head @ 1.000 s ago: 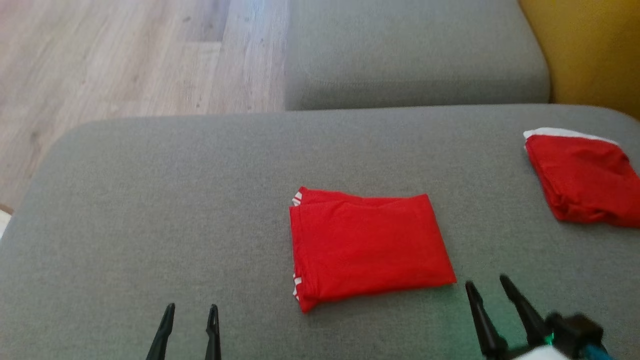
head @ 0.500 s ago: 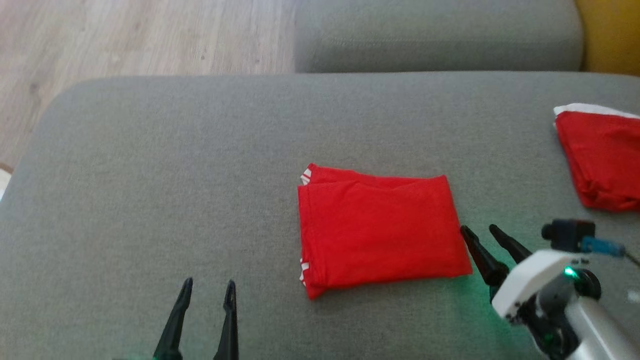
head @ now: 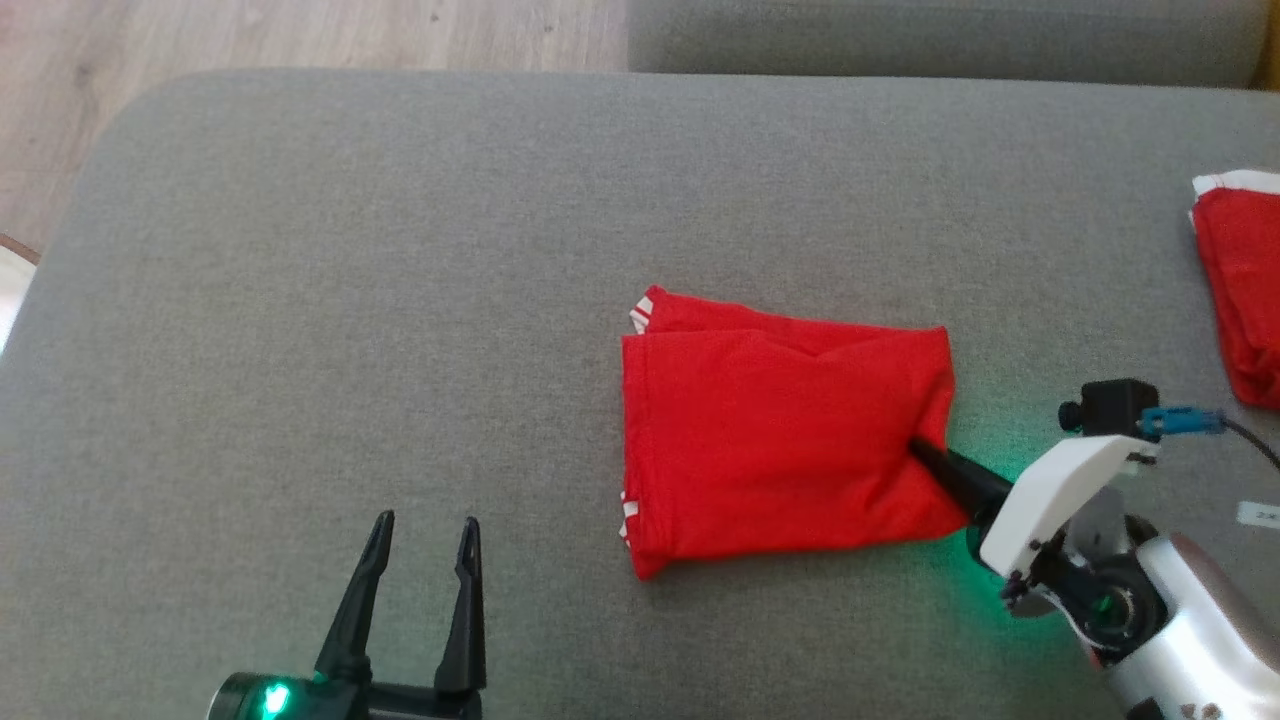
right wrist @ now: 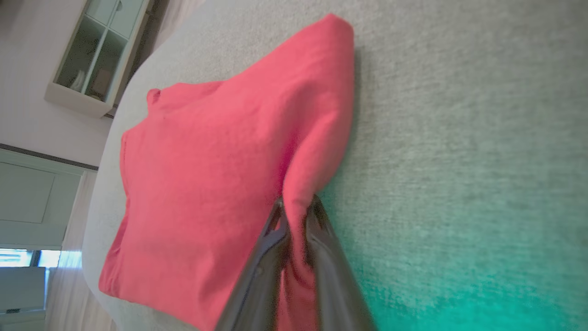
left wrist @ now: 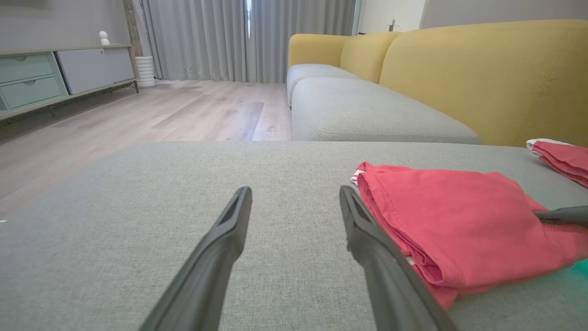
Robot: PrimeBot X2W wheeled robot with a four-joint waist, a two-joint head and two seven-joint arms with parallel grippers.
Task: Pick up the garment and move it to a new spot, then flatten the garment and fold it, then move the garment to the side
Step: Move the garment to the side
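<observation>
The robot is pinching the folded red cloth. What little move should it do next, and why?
Probably lift that edge slightly and start sliding the folded garment toward the robot's right. The right hand is pinched shut on its right edge, the fold looks finished, and another red garment already lies at that side of the grey cushion.

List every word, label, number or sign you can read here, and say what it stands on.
No text is readable.
Small white tag at the head view's right edge: print too small and blurred to read.
Folded red garment: no lettering seen.
</observation>
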